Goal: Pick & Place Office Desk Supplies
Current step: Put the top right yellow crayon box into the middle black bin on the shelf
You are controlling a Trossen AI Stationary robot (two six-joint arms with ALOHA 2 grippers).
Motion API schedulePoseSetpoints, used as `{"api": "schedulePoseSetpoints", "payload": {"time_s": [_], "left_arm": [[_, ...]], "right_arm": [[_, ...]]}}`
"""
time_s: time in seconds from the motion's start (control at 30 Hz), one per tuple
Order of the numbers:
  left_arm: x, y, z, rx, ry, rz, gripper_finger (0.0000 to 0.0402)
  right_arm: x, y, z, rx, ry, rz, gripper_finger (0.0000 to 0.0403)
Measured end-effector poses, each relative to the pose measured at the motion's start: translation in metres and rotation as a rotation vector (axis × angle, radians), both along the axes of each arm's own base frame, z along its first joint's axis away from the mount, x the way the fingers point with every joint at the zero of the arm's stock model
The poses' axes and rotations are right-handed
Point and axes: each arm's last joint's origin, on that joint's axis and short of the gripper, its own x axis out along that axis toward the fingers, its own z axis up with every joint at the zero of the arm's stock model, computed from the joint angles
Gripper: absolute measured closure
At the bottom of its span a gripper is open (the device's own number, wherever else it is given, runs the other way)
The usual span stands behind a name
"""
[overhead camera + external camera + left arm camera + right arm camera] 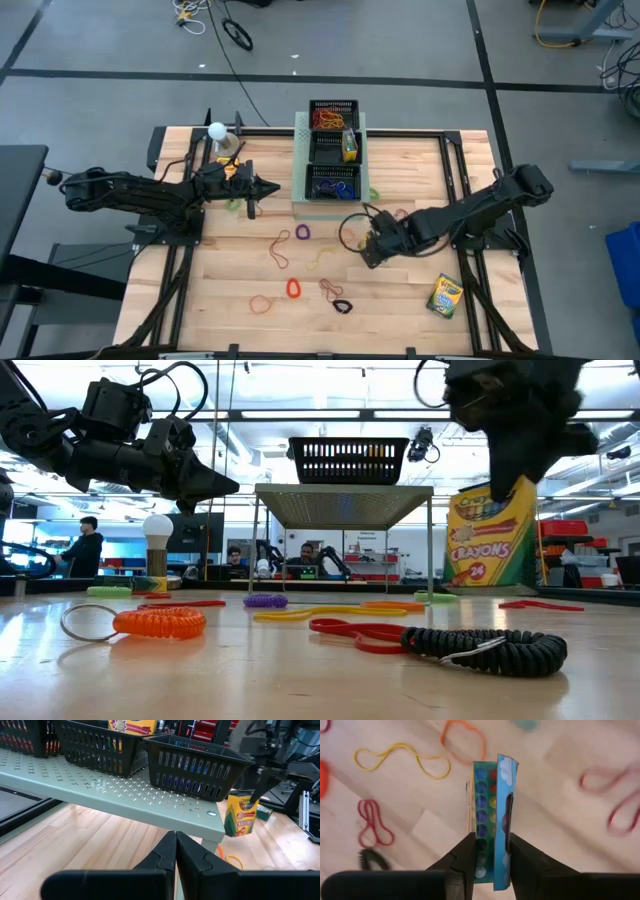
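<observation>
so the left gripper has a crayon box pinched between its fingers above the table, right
Not quite: the right gripper has the crayon box pinched between its fingers above the table, as the right wrist view shows. The left gripper is shut on nothing, near the pale-green perforated stand.

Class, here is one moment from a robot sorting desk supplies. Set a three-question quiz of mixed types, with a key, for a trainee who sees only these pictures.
1. True or false: the right gripper is clamped on a crayon box.
2. Multiple choice: the left gripper is (A) wide open, (B) shut and holding nothing, (C) shut on a band.
3. Short answer: where does the second crayon box lie?

Key
1. True; its fingers pinch the box at its broad sides, above the table.
2. B.
3. Flat on the table, near the right arm's side, apart from the coloured bands.
</observation>
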Motion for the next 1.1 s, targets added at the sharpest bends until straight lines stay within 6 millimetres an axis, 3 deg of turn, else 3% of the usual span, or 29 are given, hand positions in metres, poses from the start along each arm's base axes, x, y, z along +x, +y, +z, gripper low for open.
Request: {"api": "schedulePoseSetpoints", "payload": {"time_s": [0.37, 0.63, 1.1], "left_arm": [[0.000, 0.000, 0.000, 0.000, 0.000, 0.000, 0.0387], [0.000, 0.000, 0.000, 0.000, 0.001, 0.000, 0.0387], [0.000, 0.000, 0.000, 0.000, 0.000, 0.000, 0.0387]], "right_arm": [[-0.010, 0.022, -0.003, 0.012, -0.033, -0.234, 0.0306], [0.004, 0.029, -0.022, 0.027, 0.004, -0.239, 0.0307], [0.008, 0.030, -0.021, -0.013, 0.030, -0.254, 0.0301]]}}
